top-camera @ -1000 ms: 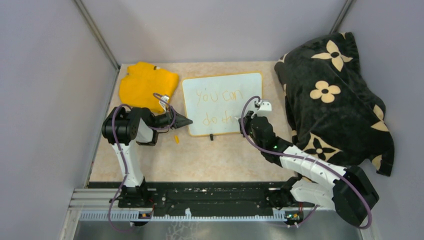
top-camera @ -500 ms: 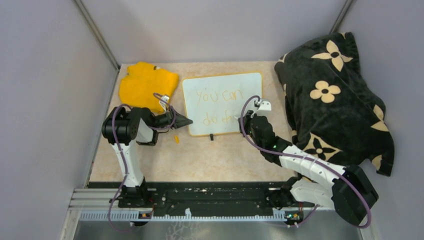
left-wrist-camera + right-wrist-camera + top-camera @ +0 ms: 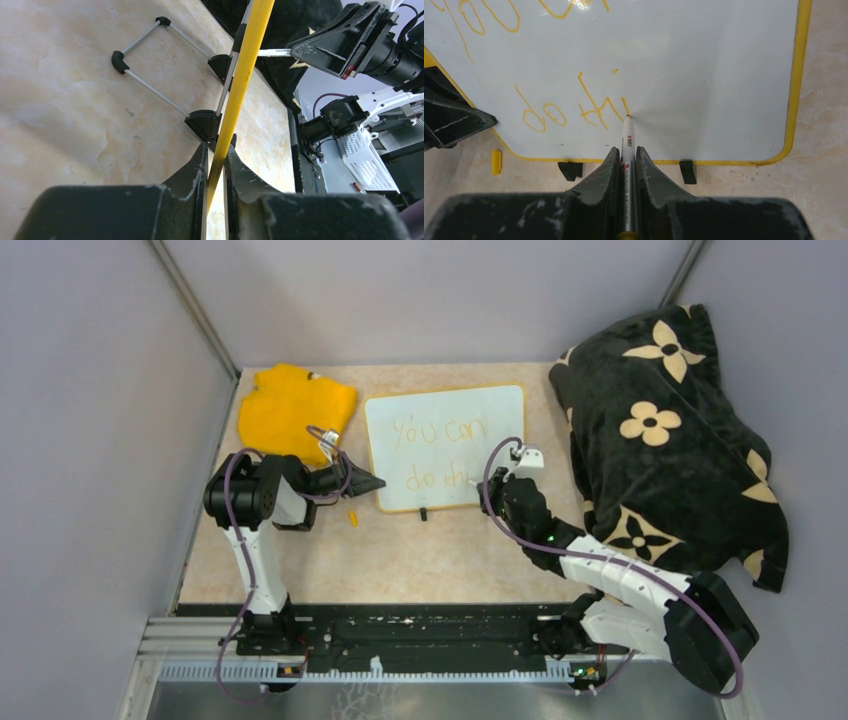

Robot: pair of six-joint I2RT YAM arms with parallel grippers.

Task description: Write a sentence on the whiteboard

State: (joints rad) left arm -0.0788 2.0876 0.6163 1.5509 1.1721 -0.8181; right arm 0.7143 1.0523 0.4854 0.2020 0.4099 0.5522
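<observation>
The whiteboard [image 3: 445, 410] stands propped on the table, its yellow rim [image 3: 245, 70] edge-on in the left wrist view. My left gripper [image 3: 372, 483] [image 3: 216, 152] is shut on the board's left edge. The sentence [image 3: 440, 450] is thin yellow-orange handwriting: "you can" above, "do thi" [image 3: 589, 107] below. My right gripper [image 3: 488, 488] [image 3: 626, 152] is shut on a white marker [image 3: 626, 142]. The marker's tip touches the board at the foot of the last stroke.
A yellow cloth [image 3: 293, 405] lies at the back left. A black blanket with cream flowers [image 3: 665, 430] is heaped on the right. A small yellow cap [image 3: 352, 518] [image 3: 496, 162] lies by the board's near left corner. Two black feet [image 3: 570, 170] prop the board.
My right gripper has slid slightly toward the near edge with the marker, and a short new stroke stands after "th". The left arm and the board have not moved.
</observation>
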